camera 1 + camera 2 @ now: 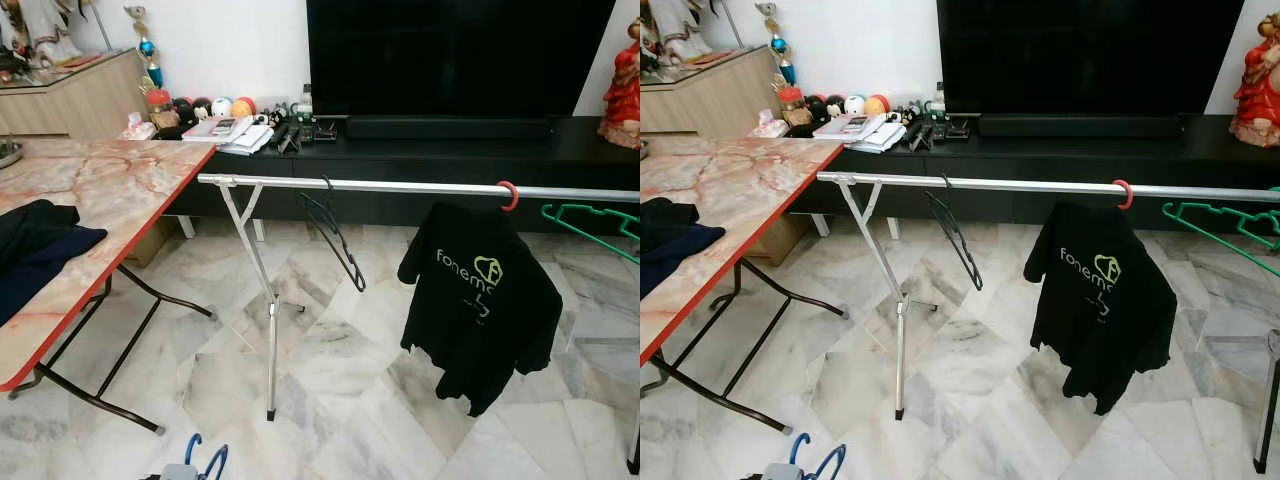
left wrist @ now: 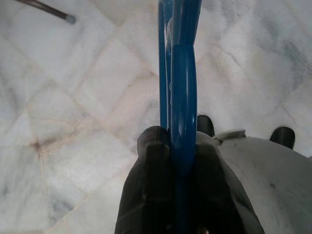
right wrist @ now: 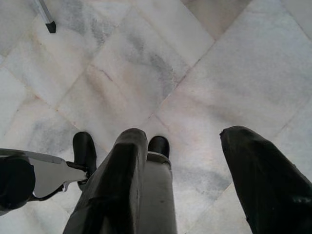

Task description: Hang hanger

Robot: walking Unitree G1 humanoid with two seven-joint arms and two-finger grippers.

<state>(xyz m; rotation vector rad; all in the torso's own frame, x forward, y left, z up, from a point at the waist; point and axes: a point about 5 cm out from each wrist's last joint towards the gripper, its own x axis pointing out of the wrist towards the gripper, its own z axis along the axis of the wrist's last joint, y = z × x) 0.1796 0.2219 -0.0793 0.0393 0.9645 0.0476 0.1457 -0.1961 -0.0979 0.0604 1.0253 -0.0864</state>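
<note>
Holding the blue hanger [image 2: 183, 87] low, your left gripper [image 2: 183, 161] is squeezing it tight, well below the rail [image 1: 400, 186]; right gripper [image 3: 183, 161] fingers are hanging wide apart.

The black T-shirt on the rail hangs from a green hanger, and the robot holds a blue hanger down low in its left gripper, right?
Not quite: the black T-shirt hangs on the rail from a red hanger, as the left eye view shows. The green hanger hangs bare further along the rail. The rest is right: the left gripper is shut on a blue hanger down low.
</note>
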